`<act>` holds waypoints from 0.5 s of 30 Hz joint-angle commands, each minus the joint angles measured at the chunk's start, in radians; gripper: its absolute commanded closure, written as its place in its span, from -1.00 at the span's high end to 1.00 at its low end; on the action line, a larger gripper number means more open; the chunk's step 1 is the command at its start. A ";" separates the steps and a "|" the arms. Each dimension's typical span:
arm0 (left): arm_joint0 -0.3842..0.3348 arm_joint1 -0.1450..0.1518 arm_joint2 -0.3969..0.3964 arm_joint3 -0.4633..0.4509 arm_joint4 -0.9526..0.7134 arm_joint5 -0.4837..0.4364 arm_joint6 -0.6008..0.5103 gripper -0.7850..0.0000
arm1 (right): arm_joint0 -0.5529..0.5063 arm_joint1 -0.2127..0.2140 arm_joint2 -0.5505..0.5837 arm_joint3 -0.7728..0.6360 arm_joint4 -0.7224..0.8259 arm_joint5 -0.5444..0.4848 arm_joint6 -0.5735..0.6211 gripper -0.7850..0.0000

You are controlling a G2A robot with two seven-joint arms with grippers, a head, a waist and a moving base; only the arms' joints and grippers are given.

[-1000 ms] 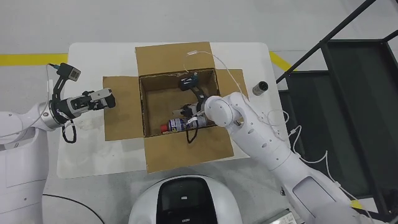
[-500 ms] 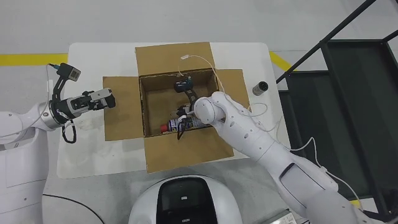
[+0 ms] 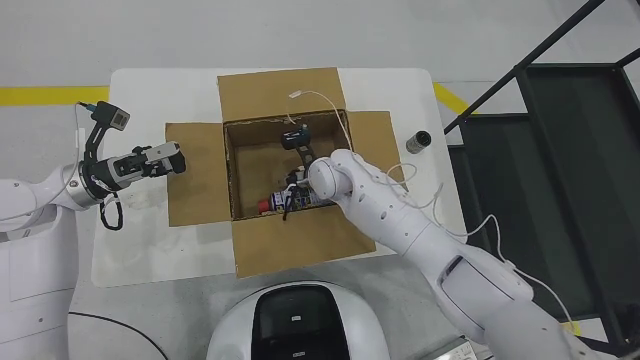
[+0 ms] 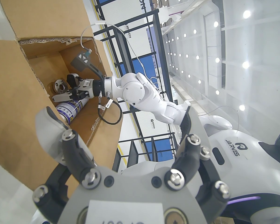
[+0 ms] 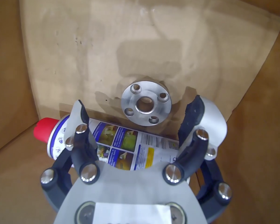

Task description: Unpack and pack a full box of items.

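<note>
Deep in the box (image 3: pixel 280 95), with right hand (image 5: pixel 138 106) spread wide facing the metal flange (image 5: pixel 146 106) beside the spray can (image 5: pixel 121 145): likely heavy, rigid, slick; best pinched across the rim.

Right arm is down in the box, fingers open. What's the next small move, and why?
Probably ease the right gripper a little forward toward the metal flange. Its fingers are open and the flange sits centred between them, not yet within them. The spray can lies lengthwise across their span inside the box, so closing here would likely grip nothing.
</note>
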 commanded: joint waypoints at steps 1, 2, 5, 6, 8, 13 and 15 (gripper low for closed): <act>0.000 0.000 0.000 0.000 0.000 0.000 0.000 1.00 | 0.004 -0.005 -0.001 0.018 0.004 -0.003 -0.005 0.81; 0.000 0.000 0.000 0.000 0.000 0.000 0.000 1.00 | 0.007 -0.008 -0.003 0.026 0.005 -0.004 -0.007 0.79; 0.000 0.000 0.000 0.000 0.000 0.000 0.000 1.00 | 0.017 -0.018 -0.010 0.052 -0.002 -0.003 -0.009 0.51; 0.000 0.000 0.000 0.000 0.000 0.000 0.000 1.00 | 0.021 -0.020 -0.011 0.060 -0.002 -0.002 -0.009 0.33; 0.000 0.000 0.000 0.000 0.000 0.000 0.000 1.00 | 0.028 -0.026 -0.016 0.074 -0.007 0.001 -0.007 -0.29; 0.000 0.000 0.000 0.000 0.000 0.000 0.000 1.00 | 0.038 -0.036 -0.018 0.087 -0.019 -0.007 -0.010 -1.00; 0.000 0.000 0.000 0.000 0.000 0.000 0.000 1.00 | 0.038 -0.037 -0.014 0.088 -0.025 -0.009 -0.012 -1.00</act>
